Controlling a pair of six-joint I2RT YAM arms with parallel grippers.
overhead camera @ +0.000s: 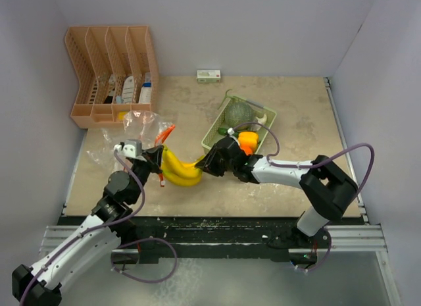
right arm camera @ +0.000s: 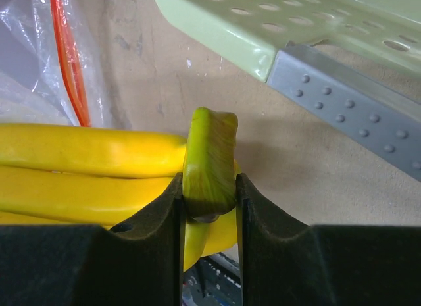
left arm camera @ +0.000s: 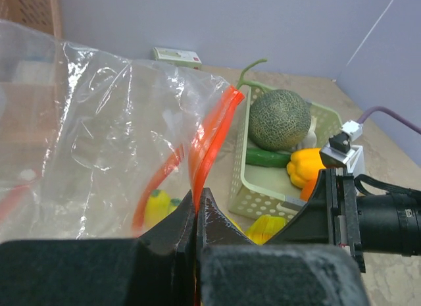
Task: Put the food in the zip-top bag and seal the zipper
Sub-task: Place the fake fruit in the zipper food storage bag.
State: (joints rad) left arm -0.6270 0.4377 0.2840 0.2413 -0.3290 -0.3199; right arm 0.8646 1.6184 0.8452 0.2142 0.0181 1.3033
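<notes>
My right gripper is shut on the green stem of the yellow banana bunch, which lies low over the table with its tips at the mouth of the clear zip-top bag. My left gripper is shut on the bag's orange zipper edge, holding it up. The banana tips show through the plastic. The netted melon, dark green cucumber, orange-yellow fruit and a small white piece lie in the pale green basket.
The basket stands just behind my right wrist. A peach desk organizer stands at the back left, touching the bag's far end. A small box lies against the back wall. Walls close in left, right and back.
</notes>
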